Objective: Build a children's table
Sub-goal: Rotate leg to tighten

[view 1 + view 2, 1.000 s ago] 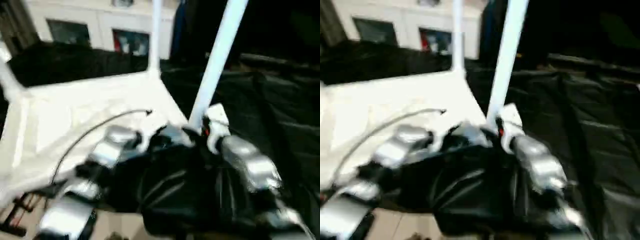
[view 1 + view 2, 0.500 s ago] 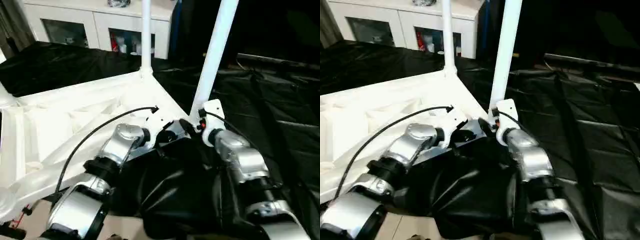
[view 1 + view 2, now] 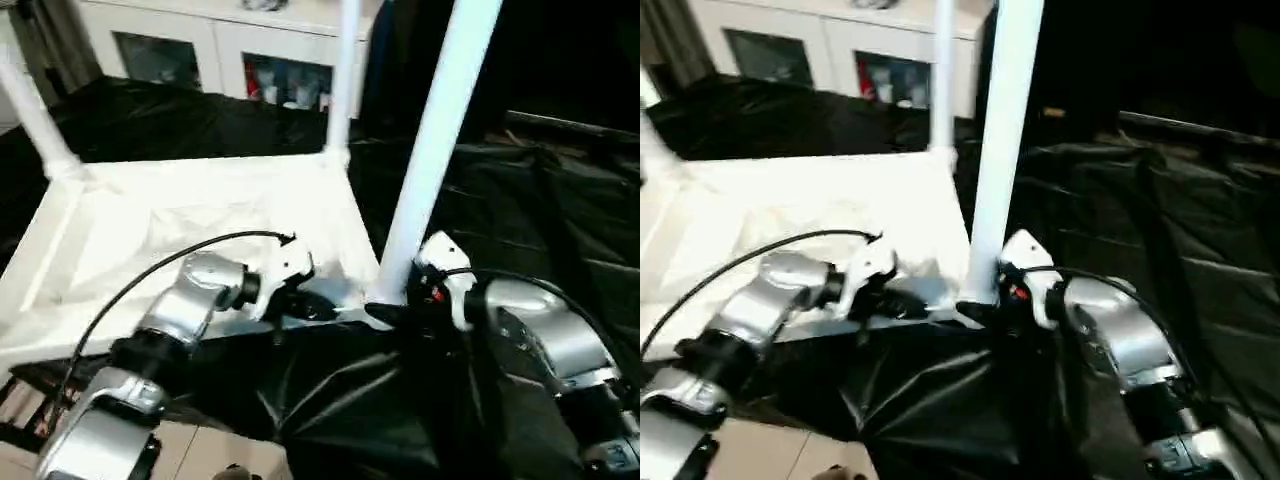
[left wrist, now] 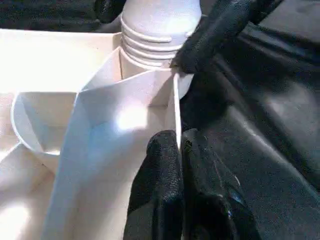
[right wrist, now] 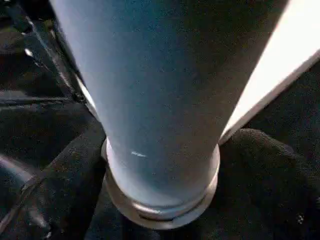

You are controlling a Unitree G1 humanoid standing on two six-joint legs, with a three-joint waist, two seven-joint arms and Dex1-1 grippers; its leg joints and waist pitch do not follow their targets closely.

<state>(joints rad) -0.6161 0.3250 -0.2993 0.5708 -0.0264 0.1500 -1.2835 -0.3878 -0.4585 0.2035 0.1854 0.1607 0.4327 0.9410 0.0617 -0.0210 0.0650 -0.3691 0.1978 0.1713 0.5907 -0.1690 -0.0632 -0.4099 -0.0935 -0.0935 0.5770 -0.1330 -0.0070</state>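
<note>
**Upturned table, leg seated at near right corner**

Black sheeting (image 3: 560,210) covers the floor; white cabinets (image 3: 240,50) stand at the far side. Table top (image 3: 190,230): white, lying underside up on the sheeting, left of centre. Legs: one upright at the far left corner (image 3: 30,110), one at the far right corner (image 3: 342,80), one in the near right corner socket (image 3: 435,150), its ribbed base (image 4: 160,35) seated there. Left gripper (image 4: 180,150): fingers together, pinched on the thin rim (image 4: 176,107) of the table top just beside that socket. Right gripper (image 5: 160,200): fingers (image 5: 60,170) spread wide either side of the near right leg's base, close against it, not clamped.
</note>
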